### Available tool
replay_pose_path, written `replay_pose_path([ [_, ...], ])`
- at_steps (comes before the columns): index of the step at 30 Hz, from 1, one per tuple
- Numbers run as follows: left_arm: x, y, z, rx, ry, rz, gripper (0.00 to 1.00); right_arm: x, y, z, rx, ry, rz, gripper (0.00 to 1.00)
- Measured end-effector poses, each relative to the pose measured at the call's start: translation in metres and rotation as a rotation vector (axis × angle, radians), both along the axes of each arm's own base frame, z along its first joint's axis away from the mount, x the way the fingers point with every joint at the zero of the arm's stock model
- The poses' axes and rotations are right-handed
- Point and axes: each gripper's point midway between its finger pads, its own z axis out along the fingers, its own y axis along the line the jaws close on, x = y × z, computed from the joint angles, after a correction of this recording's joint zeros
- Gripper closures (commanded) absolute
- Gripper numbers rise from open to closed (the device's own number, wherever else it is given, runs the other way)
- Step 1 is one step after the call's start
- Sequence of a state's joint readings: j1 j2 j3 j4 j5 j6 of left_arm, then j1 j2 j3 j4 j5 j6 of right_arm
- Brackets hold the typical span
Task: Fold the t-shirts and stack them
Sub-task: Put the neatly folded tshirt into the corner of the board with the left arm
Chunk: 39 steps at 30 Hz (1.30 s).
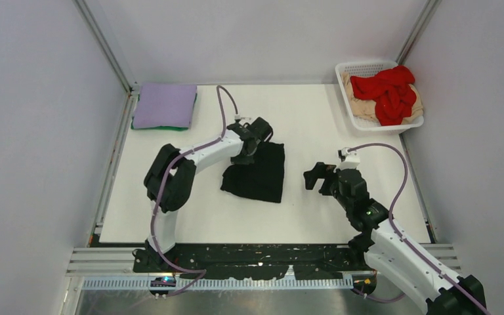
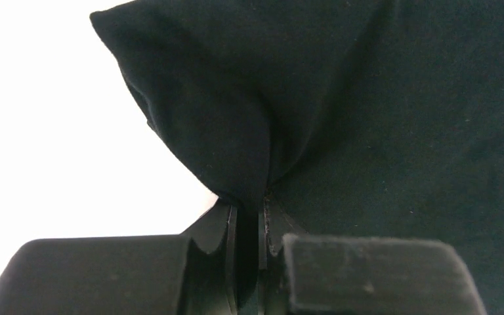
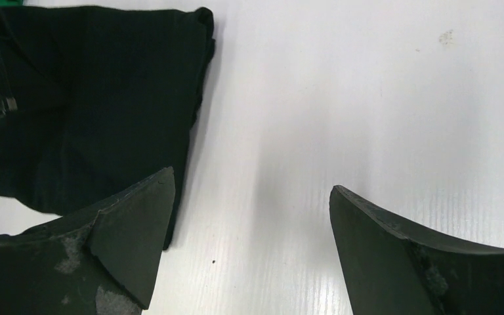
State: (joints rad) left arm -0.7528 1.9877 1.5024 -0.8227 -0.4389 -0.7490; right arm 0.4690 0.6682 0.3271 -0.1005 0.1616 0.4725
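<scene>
At mid-table, the left pincer (image 2: 246,209) pinches the black t-shirt (image 1: 260,174), hiding its corner; right pincer (image 3: 252,184) gapes.

Green t-shirt (image 1: 161,127) mostly beneath lavender t-shirt (image 1: 165,105)

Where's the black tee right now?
Top view: black t-shirt lies centre-frame, its far-left corner pinched by the left end effector; the open right end effector sits right of it.

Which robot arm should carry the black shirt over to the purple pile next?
Left, most likely. The left claw is shut on the black shirt, and the lavender pile lies on that arm's side. The right claw is open and empty, farther from the pile.
</scene>
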Motion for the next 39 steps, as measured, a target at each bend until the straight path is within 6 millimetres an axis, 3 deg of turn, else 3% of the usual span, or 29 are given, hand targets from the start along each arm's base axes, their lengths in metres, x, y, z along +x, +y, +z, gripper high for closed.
replay_pose_path([
  [3, 0.030, 0.022, 0.022, 0.076, -0.068, -0.003, 1.00, 0.001, -0.004, 0.005, -0.001, -0.020, -0.020, 0.05],
  [13, 0.143, 0.140, 0.092, 0.299, -0.235, 0.060, 1.00, 0.003, -0.020, 0.004, -0.031, -0.038, -0.096, 0.04],
  [20, 0.204, 0.186, 0.125, 0.411, -0.275, -0.012, 1.00, 0.004, -0.024, -0.005, -0.063, -0.013, -0.116, 0.05],
  [28, 0.224, 0.207, 0.160, 0.458, -0.321, -0.046, 1.00, 0.005, -0.030, -0.013, -0.101, 0.012, -0.135, 0.05],
  [35, 0.223, 0.204, 0.165, 0.439, -0.318, -0.092, 1.00, 0.005, -0.032, -0.020, -0.123, 0.033, -0.141, 0.05],
  [39, 0.214, 0.202, 0.187, 0.411, -0.345, -0.095, 1.00, 0.005, -0.032, -0.022, -0.128, 0.042, -0.140, 0.05],
])
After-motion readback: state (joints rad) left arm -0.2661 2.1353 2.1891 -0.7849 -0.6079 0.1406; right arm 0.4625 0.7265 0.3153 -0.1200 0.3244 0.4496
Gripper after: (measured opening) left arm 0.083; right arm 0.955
